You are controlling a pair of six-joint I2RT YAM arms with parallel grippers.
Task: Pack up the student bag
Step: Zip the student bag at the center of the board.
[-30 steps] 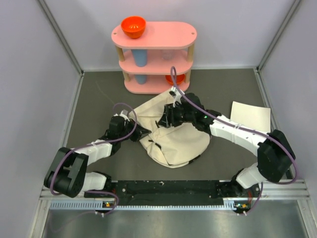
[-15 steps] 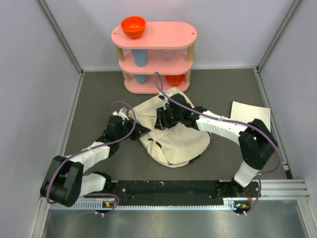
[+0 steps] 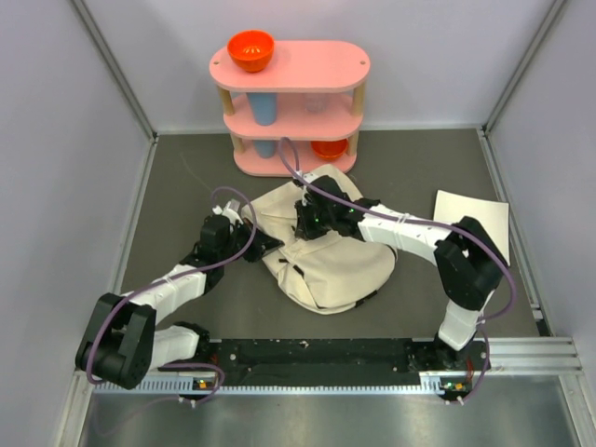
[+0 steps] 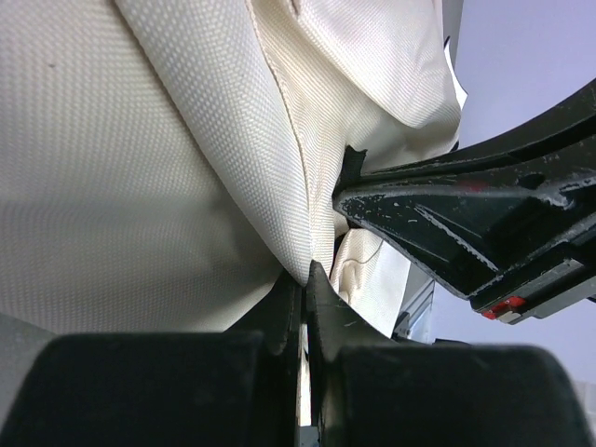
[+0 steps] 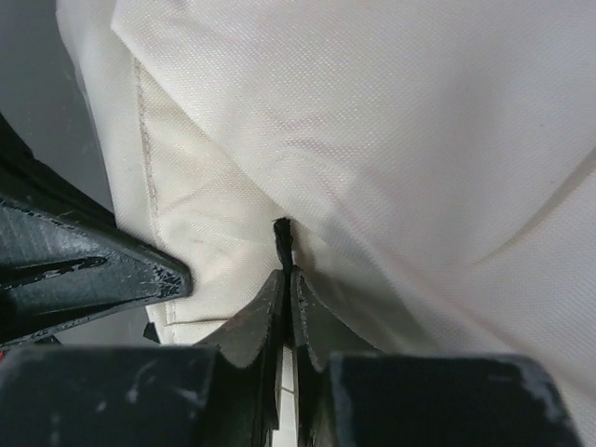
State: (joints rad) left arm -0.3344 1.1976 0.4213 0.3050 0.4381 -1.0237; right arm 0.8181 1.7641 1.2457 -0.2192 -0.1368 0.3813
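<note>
Top external view: the student bag (image 3: 326, 265) lies slumped in the middle of the dark table (image 3: 186, 186), its far edge just near of a pink shelf (image 3: 291, 67) with three tiers that stands by the far wall. Both arms reach in over the far left part of the bag. The left gripper (image 3: 268, 244) meets the bag's left edge, and the right gripper (image 3: 305, 222) sits on the cream canvas just to the right and a little farther back, so the two tools are close together. An orange bowl (image 3: 250, 49) rests at the left end of the shelf's top tier, and a blue cup (image 3: 264, 109) stands on the tier below it. A flat white sheet (image 3: 473, 219) lies on the table to the right, apart from the bag.

Left wrist view: the left tool's jaws are pressed together on a fold (image 4: 279, 177) of the bag's canvas, which runs down into the tips. A black finger of the other tool shows just to the right.

Right wrist view: the right tool's jaws are also closed, pinching the canvas where a small black tab (image 5: 282, 233) sticks out at the tips; whether the tab is a zipper pull I cannot tell
</note>
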